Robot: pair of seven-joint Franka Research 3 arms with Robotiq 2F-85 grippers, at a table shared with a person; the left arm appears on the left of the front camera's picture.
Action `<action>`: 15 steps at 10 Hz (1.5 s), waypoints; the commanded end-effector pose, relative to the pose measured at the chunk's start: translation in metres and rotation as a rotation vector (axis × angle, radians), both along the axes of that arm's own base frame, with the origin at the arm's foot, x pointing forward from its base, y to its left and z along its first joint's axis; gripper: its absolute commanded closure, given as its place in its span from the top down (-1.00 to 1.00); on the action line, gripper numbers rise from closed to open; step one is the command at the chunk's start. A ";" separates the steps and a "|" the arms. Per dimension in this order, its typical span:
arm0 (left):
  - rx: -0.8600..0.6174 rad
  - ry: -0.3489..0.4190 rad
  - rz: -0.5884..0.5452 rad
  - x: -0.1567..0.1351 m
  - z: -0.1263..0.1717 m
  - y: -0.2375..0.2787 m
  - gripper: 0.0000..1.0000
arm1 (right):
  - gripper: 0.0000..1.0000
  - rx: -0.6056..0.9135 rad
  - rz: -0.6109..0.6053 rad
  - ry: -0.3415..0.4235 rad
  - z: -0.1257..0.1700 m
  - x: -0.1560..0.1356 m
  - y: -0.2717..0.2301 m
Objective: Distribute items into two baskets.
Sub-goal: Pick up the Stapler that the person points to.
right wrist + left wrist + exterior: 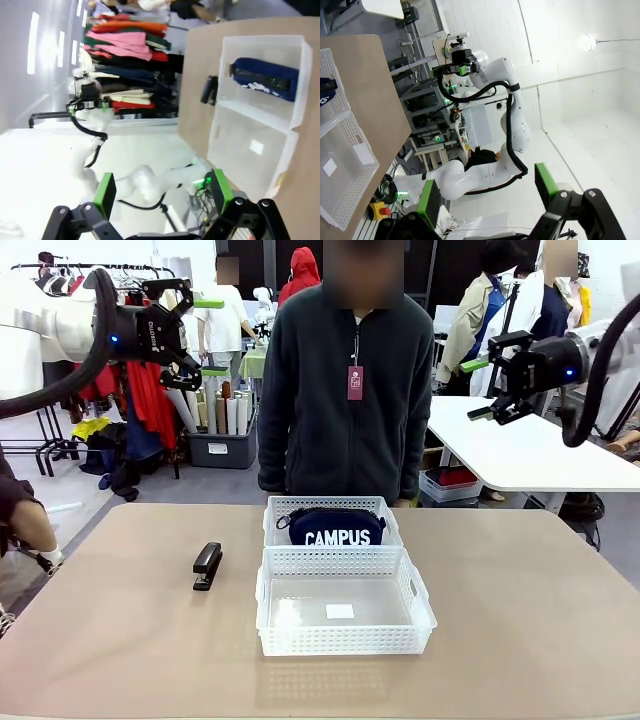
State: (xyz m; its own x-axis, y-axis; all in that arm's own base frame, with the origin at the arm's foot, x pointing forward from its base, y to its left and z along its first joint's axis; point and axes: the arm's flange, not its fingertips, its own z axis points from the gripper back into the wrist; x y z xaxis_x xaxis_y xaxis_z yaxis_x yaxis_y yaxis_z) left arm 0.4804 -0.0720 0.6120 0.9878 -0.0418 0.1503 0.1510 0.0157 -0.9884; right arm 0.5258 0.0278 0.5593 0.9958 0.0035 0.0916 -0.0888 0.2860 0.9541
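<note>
We bring left gripper [210,337], fingers spread like right gripper's [478,389], down over stapler [207,566], pinch its narrow sides, then clear near basket's [345,645] rim.

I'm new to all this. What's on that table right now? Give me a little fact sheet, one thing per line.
pouch: lying in the far basket
stapler: on the table, left of the near basket, not touching it
near basket: holds neither item
left pincer: open, raised high, holding nothing
right pincer: open, raised high, holding nothing
person: standing at the far side
</note>
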 end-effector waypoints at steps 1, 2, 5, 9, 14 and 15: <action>-0.002 -0.005 -0.001 0.000 0.001 0.001 1.00 | 1.00 0.064 0.006 -0.013 -0.012 0.003 -0.012; -0.002 -0.005 -0.001 0.000 0.001 0.001 1.00 | 1.00 0.093 0.004 -0.026 -0.012 0.004 -0.019; -0.002 -0.005 -0.001 0.000 0.001 0.001 1.00 | 1.00 0.137 -0.045 -0.078 -0.015 0.007 -0.037; -0.002 -0.005 -0.001 0.000 0.001 0.001 1.00 | 1.00 0.151 -0.057 -0.098 -0.010 0.006 -0.042; -0.002 -0.005 -0.001 0.000 0.001 0.001 1.00 | 1.00 0.132 -0.061 -0.075 -0.011 0.009 -0.044; -0.002 -0.005 -0.001 0.000 0.001 0.001 1.00 | 1.00 0.132 -0.061 -0.075 -0.011 0.009 -0.044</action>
